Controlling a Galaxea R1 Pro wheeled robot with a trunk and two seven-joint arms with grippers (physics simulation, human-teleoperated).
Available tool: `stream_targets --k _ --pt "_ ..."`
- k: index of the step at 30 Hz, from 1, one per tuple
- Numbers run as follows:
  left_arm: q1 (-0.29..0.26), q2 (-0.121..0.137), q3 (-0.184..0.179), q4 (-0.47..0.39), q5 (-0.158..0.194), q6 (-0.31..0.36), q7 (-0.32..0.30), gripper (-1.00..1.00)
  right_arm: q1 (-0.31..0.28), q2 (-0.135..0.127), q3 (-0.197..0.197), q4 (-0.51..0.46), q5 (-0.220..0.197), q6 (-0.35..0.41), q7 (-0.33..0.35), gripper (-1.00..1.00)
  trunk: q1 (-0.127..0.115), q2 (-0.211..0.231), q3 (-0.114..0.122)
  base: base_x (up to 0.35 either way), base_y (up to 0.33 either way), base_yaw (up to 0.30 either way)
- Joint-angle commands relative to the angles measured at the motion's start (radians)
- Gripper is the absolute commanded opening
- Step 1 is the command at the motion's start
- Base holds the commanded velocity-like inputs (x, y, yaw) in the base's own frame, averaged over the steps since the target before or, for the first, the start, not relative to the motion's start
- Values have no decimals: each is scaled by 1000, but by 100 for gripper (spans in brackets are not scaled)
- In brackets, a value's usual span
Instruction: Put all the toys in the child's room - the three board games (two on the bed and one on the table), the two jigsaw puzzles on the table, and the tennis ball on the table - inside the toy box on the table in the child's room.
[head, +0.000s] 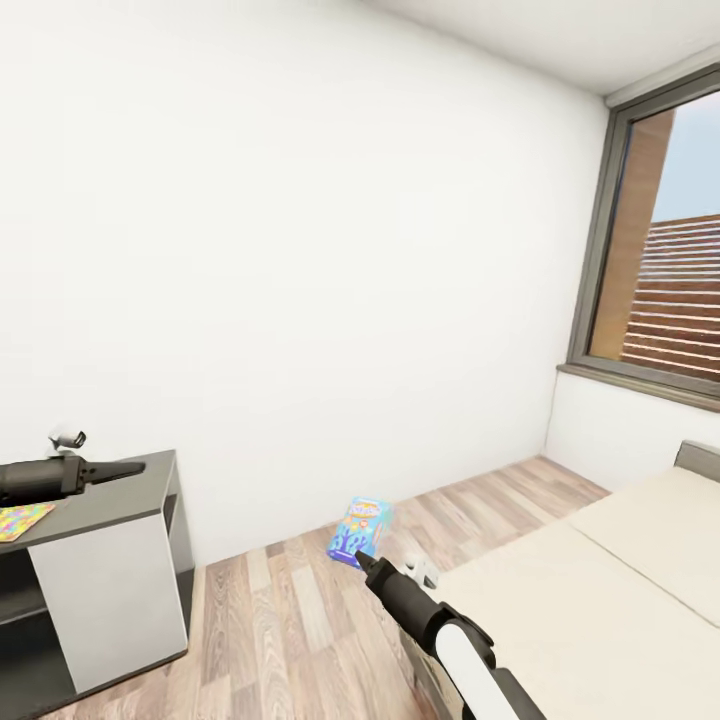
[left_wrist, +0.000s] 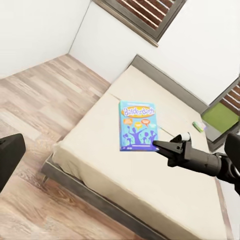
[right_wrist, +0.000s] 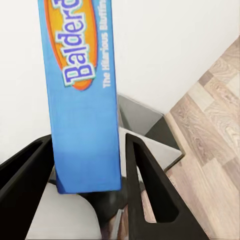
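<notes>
My right gripper (head: 362, 557) is shut on a blue board game (head: 360, 528), holding it upright in the air over the wood floor beside the bed (head: 600, 580). In the right wrist view the box (right_wrist: 82, 100) stands edge-on between the two black fingers. The left wrist view shows the same game (left_wrist: 137, 125) at the tip of the right gripper (left_wrist: 156, 145), with the beige mattress (left_wrist: 150, 190) behind it. My left gripper (head: 135, 466) hovers open above the dark grey side desk (head: 120, 500), where a jigsaw puzzle (head: 20, 520) lies. The toy box and tennis ball are out of view.
A white wall faces me, with a grey-framed window (head: 660, 250) at the right. Wood floor (head: 280, 620) runs between the side desk and the bed. A small green item (left_wrist: 198, 126) lies near the headboard, too small to identify.
</notes>
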Motion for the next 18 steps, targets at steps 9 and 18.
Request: stream_targets --k 9,18 --pt "-1 0 -2 0 0 11 -4 100 -1 0 1 9 -10 2 -7 -100 -34 62 27 0 -1 280" --pt "-1 0 -2 0 0 11 -4 100 -1 0 1 10 -9 2 -7 -100 -69 125 55 0 0 52"
